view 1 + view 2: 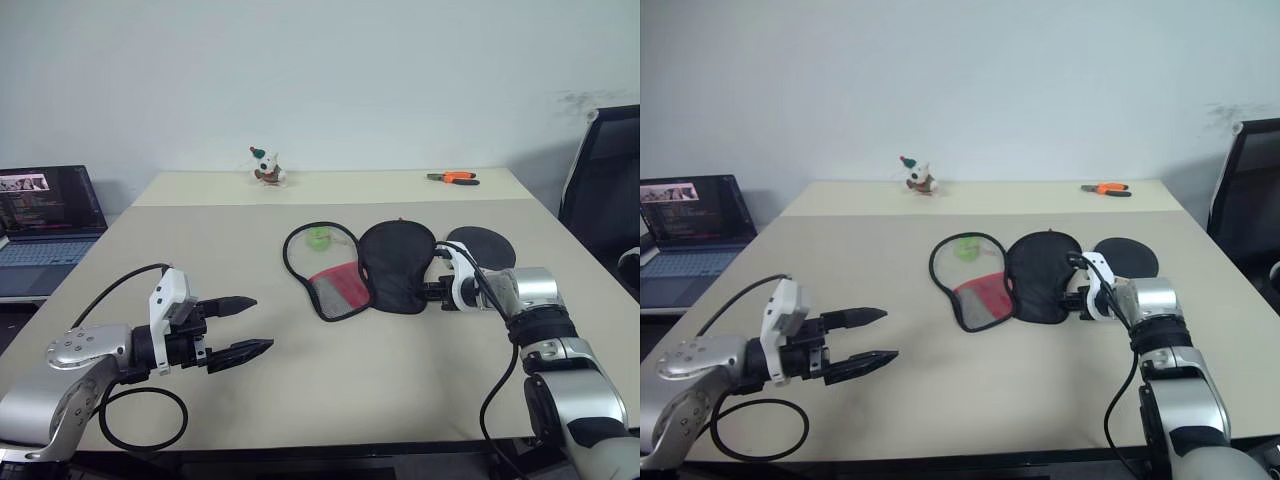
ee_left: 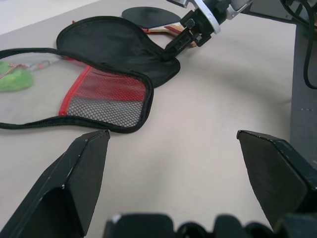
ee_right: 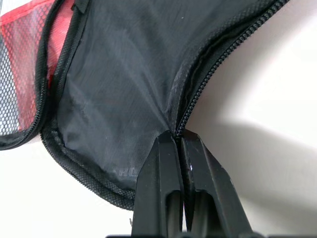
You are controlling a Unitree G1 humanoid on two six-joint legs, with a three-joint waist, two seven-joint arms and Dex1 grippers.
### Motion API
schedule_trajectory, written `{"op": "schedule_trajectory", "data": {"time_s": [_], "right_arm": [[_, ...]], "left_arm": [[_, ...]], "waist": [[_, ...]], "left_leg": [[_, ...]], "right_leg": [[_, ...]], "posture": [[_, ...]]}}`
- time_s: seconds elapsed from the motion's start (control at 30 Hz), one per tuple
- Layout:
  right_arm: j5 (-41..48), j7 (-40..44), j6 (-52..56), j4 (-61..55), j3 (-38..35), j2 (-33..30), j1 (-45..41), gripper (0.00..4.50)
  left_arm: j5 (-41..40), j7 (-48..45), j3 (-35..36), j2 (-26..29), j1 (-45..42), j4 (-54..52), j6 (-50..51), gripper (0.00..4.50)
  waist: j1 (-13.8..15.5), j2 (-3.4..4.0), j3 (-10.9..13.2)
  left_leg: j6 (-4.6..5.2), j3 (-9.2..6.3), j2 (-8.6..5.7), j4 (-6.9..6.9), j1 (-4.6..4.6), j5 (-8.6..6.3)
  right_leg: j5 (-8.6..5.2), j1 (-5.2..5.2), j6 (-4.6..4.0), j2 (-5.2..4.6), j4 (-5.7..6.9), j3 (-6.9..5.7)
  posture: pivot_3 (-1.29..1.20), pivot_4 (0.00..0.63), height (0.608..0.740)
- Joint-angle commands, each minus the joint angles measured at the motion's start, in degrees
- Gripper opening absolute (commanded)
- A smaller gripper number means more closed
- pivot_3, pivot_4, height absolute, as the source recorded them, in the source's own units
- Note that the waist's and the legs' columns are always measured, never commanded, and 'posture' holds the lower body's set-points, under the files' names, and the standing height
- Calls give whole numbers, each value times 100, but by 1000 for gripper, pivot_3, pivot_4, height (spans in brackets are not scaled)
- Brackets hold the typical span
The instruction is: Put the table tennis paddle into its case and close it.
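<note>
Closed tight, the right gripper [image 3: 181,144] is seen pinching the zip edge of the case [image 1: 398,265], near the narrow neck of its black flap, at the right of the table [image 1: 200,250]. The case lies unzipped and spread flat at mid-table: a black fabric half on the right, and a red-and-mesh half [image 1: 340,290] outlined by a loop of zip on the left. A small green item [image 1: 318,237] is seen inside that loop. The table tennis paddle [image 1: 482,245] lies just beyond the right gripper, its round black face showing to the right of the case and partly tucked behind it. The case is judged to be light, thin and floppy, likely to fold or drag when pulled, so the stiffer zip rim is judged the best place to take hold. The paddle is judged stiff and flat, easiest taken by its handle or rim. The left gripper [image 1: 238,325] is held at the near left, above the table, its two fingers spread wide, with nothing between them and well apart from the case. A laptop [image 1: 45,220], a small toy figure [image 1: 266,166] and orange pliers [image 1: 455,178] stand far off.
</note>
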Motion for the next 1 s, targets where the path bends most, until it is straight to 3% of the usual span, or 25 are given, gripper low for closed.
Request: {"op": "schedule_trajectory", "data": {"time_s": [0.03,0.47,0.57,0.83,0.93,1.0], "right_arm": [[132,-78,406,-555,-12,-78,246,20],[170,-453,350,-479,-158,-187,359,20],[101,-633,174,-283,-233,-207,273,621],[143,-301,-74,-534,-15,-582,331,3193],[510,-87,-2,-762,-402,-771,188,4203],[594,-264,-187,-697,-786,-862,44,4203]], "left_arm": [[-134,-3,230,110,-44,-186,20,4500],[-136,-153,134,219,-342,-20,-13,4500],[-105,-148,110,198,-365,-1,-33,4500],[-93,-86,116,123,-298,-60,-50,4500],[-144,-18,156,50,-335,-64,-50,4500],[-220,34,190,-10,-374,-75,-16,4500]], "waist": [[0,0,0],[21,-3,-2],[21,-6,-4],[65,-16,-9],[68,-14,-8],[50,-12,-7]], "left_leg": [[0,0,0,0,0,0],[1,0,-2,3,1,0],[1,-1,-2,8,4,0],[0,-2,-11,22,8,1],[1,-1,-10,17,4,0],[1,3,-9,12,0,0]], "right_leg": [[0,0,0,1,0,0],[0,2,1,4,-1,0],[1,7,3,4,0,0],[11,20,21,-1,-2,3],[11,17,20,-1,-9,4],[11,10,20,-1,-10,8]], "posture": [[0,150,740],[0,150,740],[0,150,740],[0,150,740],[0,150,740],[0,150,740]]}}
